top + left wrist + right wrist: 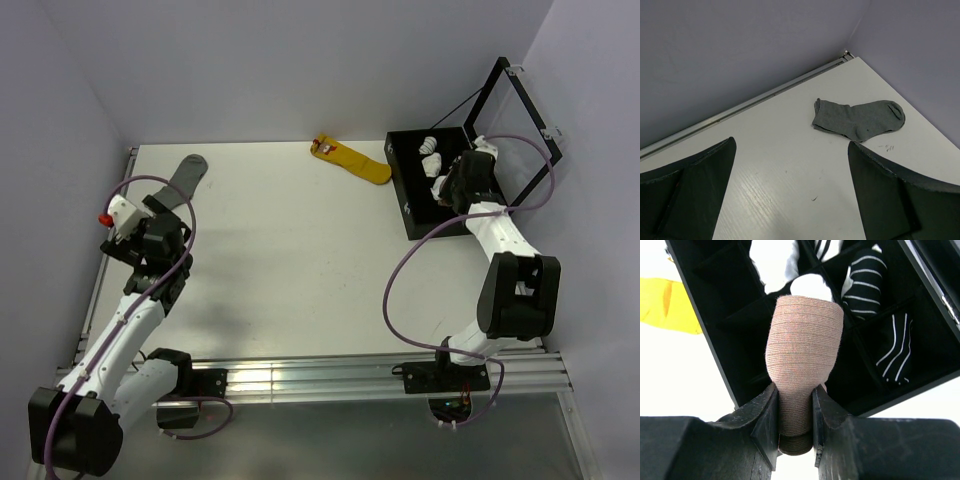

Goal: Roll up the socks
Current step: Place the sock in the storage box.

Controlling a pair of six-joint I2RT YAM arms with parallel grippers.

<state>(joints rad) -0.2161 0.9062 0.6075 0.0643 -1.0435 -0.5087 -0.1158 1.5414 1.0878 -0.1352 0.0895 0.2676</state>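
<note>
— Step in hand?
— Stowing, I judge: right gripper [795, 410] clenched on the rolled tan-brown fabric sock [802, 340], with the black compartmented box [705, 295] just beyond its fingertips.
— Next move?
— Lower into a free compartment, then release. Meanwhile the left gripper [792, 150] hangs with its jaws spread, holding nothing.

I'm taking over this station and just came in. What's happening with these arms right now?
The right gripper is clamped on a rolled tan sock, holding it over the black divided box, where other rolled socks already sit in compartments. The left gripper hangs open above the table, holding nothing, with a grey sock lying flat ahead of it. A yellow sock lies on the table beside the box.
</note>
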